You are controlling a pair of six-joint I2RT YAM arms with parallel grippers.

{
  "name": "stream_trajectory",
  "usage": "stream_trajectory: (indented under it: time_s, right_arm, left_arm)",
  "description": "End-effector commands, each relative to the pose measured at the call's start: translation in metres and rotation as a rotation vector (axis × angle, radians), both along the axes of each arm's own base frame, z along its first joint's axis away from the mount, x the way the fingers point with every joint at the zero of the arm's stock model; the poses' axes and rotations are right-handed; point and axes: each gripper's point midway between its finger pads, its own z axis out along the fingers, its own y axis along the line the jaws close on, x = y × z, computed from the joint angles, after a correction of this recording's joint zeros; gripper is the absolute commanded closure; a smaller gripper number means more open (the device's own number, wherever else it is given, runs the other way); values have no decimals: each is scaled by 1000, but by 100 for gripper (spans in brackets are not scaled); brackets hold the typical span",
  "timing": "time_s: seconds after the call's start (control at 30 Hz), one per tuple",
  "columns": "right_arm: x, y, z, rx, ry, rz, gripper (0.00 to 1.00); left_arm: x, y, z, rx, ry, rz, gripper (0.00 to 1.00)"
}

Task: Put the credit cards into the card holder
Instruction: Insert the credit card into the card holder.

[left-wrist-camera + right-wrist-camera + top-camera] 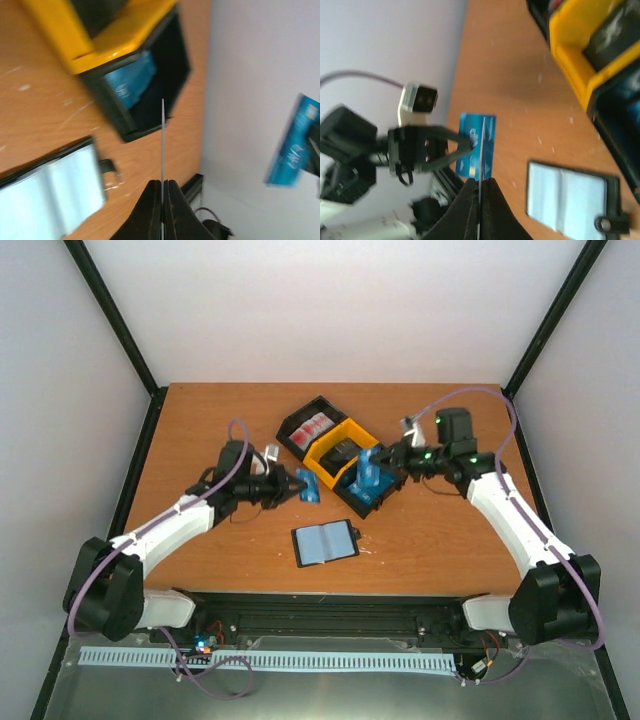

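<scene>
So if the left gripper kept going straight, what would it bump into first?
Probably the black bin: the left gripper and its blue card point at its end, though height is unclear.

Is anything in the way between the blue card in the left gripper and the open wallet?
Nothing visible. The left gripper is shut on a blue card, and only bare table lies between it and the open card holder. The bins sit farther back, off that path.
</scene>
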Motion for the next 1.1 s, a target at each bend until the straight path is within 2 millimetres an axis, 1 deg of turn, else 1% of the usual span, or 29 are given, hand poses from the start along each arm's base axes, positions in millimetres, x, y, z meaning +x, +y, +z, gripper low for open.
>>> stream_trajectory:
  time_s: [0.0,0.1,0.2,0.27,0.37,0.4,0.53,0.6,0.7,0.8,0.9,1.07]
  right_arm:
    - [-54,16,-51,-213,43,134,97]
    - [-80,25,-77,-294,81,193,97]
    - [-99,32,-96,-371,85,237,97]
    - [-106,35,-108,-424,83,252,97]
    - [-112,37,-127,-487,93,265,97]
    - [-113,38,-132,-506,94,271,97]
    - [-116,46,-149,-540,90,292,97]
    - [-117,50,-158,-560,91,301,97]
    - [-117,53,-171,-588,99,315,97]
    - [-114,51,-182,-628,105,308,97]
    - [-108,49,-189,-660,104,293,97]
    - [-95,44,-199,-723,111,246,97]
  left_arm:
    - [-11,8,-30,58,3,112,99]
    - [-24,2,-49,89,15,143,99]
    - [-39,-11,-69,108,36,141,99]
    - [-49,-22,-81,115,43,124,99]
    - [-58,-30,-100,166,54,132,99]
    - [-60,-34,-102,162,50,130,99]
    - [-72,-41,-121,178,70,138,99]
    - [-74,-39,-129,195,75,152,99]
    - [-72,-30,-139,227,77,191,99]
    - [-71,-24,-138,239,61,213,99]
    - [-74,-22,-137,240,56,205,99]
    - [-80,-30,-142,205,57,151,99]
